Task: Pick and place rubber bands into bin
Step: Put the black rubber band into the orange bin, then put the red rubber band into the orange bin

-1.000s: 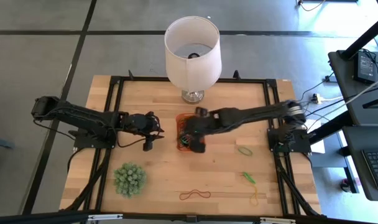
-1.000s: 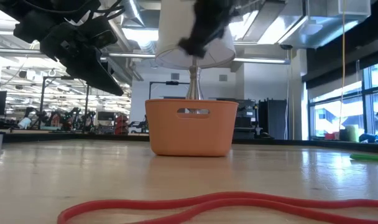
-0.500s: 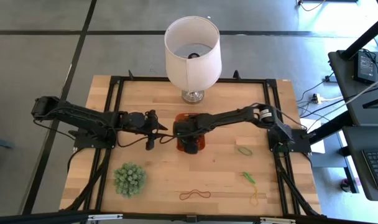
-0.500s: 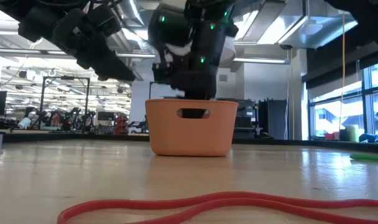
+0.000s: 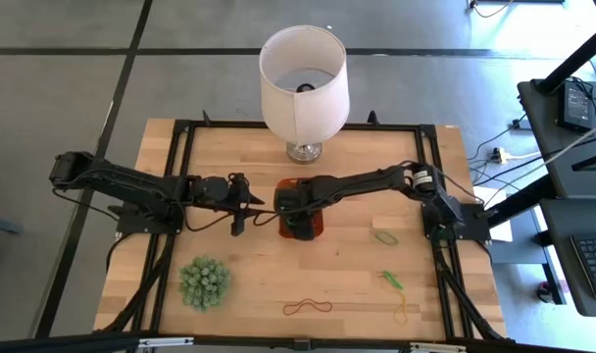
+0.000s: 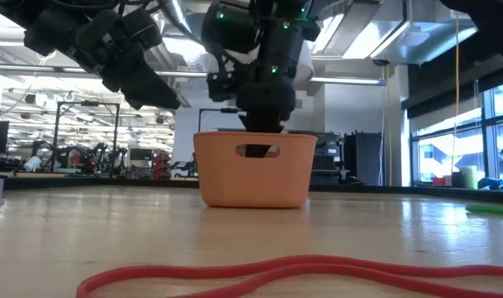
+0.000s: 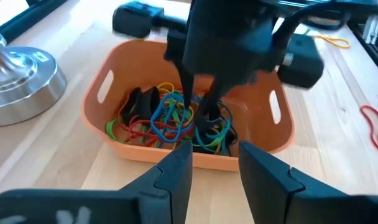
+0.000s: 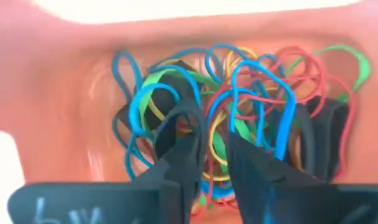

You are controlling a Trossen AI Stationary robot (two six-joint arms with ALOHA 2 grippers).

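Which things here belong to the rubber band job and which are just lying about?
Job: orange bin; rubber bands in it; loose bands on the table: green, red, yellow; right gripper in the bin.
Lying about: lamp; spiky green ball.

the right gripper [image 8: 207,155] pointed down into the orange bin [image 5: 284,186], fingers slightly parted. the left gripper [image 7: 211,165] hovered just beside the bin, fingers apart.
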